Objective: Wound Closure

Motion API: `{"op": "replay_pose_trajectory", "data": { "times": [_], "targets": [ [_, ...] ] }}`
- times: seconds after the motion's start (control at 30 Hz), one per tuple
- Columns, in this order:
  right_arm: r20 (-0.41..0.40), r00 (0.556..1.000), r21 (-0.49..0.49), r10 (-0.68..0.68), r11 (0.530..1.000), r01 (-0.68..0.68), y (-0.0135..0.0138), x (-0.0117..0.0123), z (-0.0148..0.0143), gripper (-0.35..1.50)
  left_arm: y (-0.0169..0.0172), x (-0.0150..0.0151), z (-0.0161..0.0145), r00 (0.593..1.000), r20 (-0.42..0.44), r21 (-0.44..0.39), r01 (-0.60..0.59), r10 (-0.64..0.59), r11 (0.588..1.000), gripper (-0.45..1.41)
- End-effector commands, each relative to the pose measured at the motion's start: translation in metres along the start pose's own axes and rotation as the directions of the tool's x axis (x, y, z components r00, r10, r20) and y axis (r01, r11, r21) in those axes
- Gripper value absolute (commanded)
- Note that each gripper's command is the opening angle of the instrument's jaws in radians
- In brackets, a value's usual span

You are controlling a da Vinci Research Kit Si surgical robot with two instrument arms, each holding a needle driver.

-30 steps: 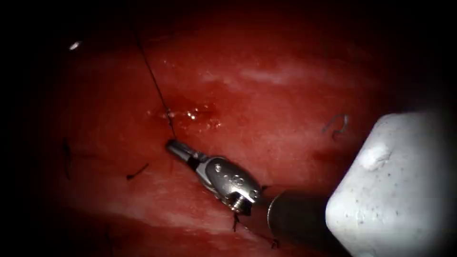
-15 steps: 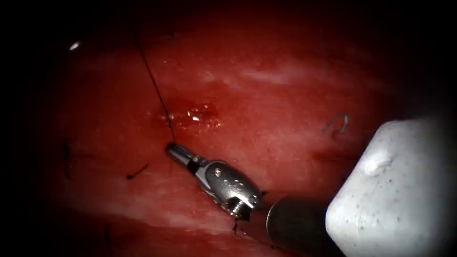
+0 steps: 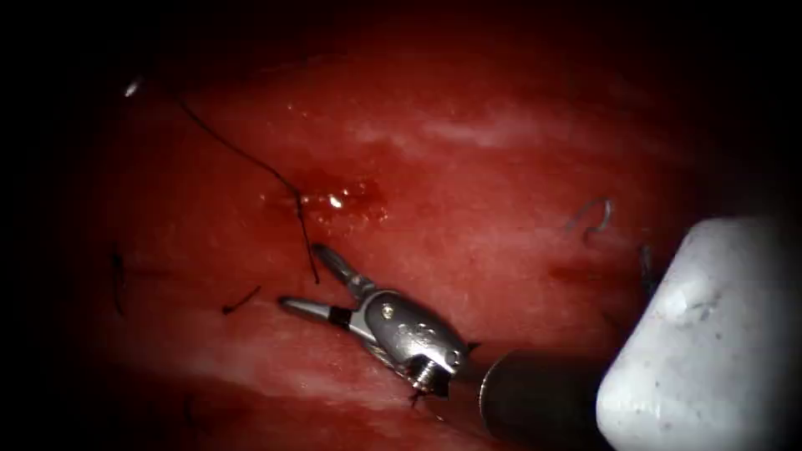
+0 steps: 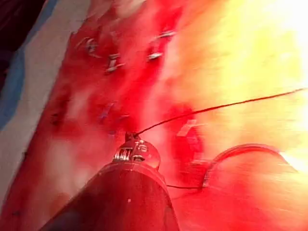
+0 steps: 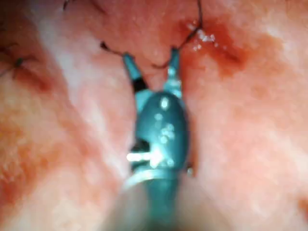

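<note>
As right pincer (image 3: 313, 280) gapes, thread (image 3: 305, 234) between.

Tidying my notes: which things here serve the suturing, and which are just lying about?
In use: right tool, open, holding nothing; thread from the cut; left tool; tissue.
Lying about: cut ends of thread; pale curved piece.

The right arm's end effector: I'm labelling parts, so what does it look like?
The right arm's end effector has two slim, tapered silver metal jaws on a rounded, shiny steel wrist body with small round pins and a screw-like fitting, joined to a dark round shaft.
</note>
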Motion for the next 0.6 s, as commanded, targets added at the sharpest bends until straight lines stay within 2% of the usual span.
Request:
{"op": "replay_pose_trajectory", "data": {
  "times": [0.03, 0.1, 0.13, 0.17, 0.23, 0.37, 0.43, 0.6],
  "targets": [
    [-0.001, 1.000, 0.010, -0.008, 1.000, 0.008, -0.0004, 0.0001, 0.0001, 1.36, 0.0012, 0.0011, -0.0017, 1.000, -0.019, -0.015, 0.012, -0.012, 1.000, -0.45],
    [-0.001, 1.000, 0.016, -0.012, 1.000, 0.012, -0.0003, 0.0004, -0.0001, 1.36, 0.0017, 0.0015, -0.0029, 0.999, -0.029, -0.022, 0.017, -0.017, 1.000, -0.45],
    [0.000, 1.000, 0.022, -0.012, 1.000, 0.012, -0.0001, 0.0010, -0.0004, 1.36, 0.0031, 0.0025, -0.0057, 0.999, -0.040, -0.029, 0.021, -0.022, 0.999, -0.45],
    [0.000, 1.000, 0.022, -0.012, 1.000, 0.012, -0.0001, 0.0010, -0.0004, 1.36, 0.0031, 0.0025, -0.0057, 0.999, -0.040, -0.029, 0.021, -0.022, 0.999, -0.45],
    [0.001, 1.000, 0.025, -0.009, 1.000, 0.009, 0.0001, 0.0014, -0.0007, 1.36, 0.0042, 0.0035, -0.0082, 0.999, -0.047, -0.033, 0.020, -0.021, 0.999, -0.45],
    [0.000, 1.000, 0.063, -0.010, 0.998, 0.010, 0.0004, 0.0022, -0.0007, 1.28, 0.0060, 0.0056, -0.0134, 0.999, -0.041, -0.038, 0.023, -0.025, 0.999, -0.45],
    [0.039, 0.999, 0.103, -0.035, 0.994, 0.031, 0.0005, 0.0026, -0.0001, 1.20, 0.0069, 0.0070, -0.0167, 0.999, -0.038, -0.038, 0.035, -0.036, 0.999, -0.45],
    [0.079, 0.996, 0.145, -0.044, 0.989, 0.032, 0.0002, 0.0023, 0.0011, 1.13, 0.0078, 0.0083, -0.0198, 0.998, -0.028, -0.040, 0.049, -0.050, 0.998, -0.45]
  ]
}}
